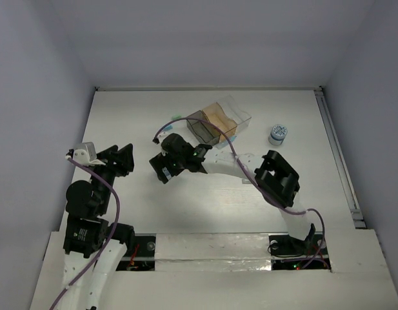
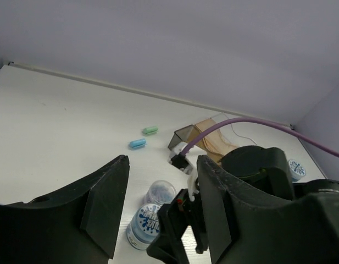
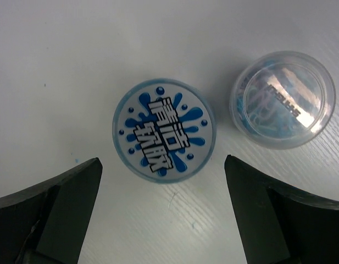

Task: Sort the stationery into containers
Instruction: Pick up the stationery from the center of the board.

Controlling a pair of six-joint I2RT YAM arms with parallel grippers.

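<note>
Right gripper [image 1: 163, 169]: fingers [image 3: 65, 203] spread wide, empty, over blue-and-white roll [image 3: 164, 130]. Left gripper [image 2: 161, 176]: parted, empty. Risk: as you close, a finger may knock the clear tub [image 3: 282, 99], upper right.

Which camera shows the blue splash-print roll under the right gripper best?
The right wrist view: the roll faces the lens squarely, lid print sharp, centred under the open right gripper. The left wrist view shows it low and side-on, partly behind that gripper. The top view hides it beneath the gripper.
</note>
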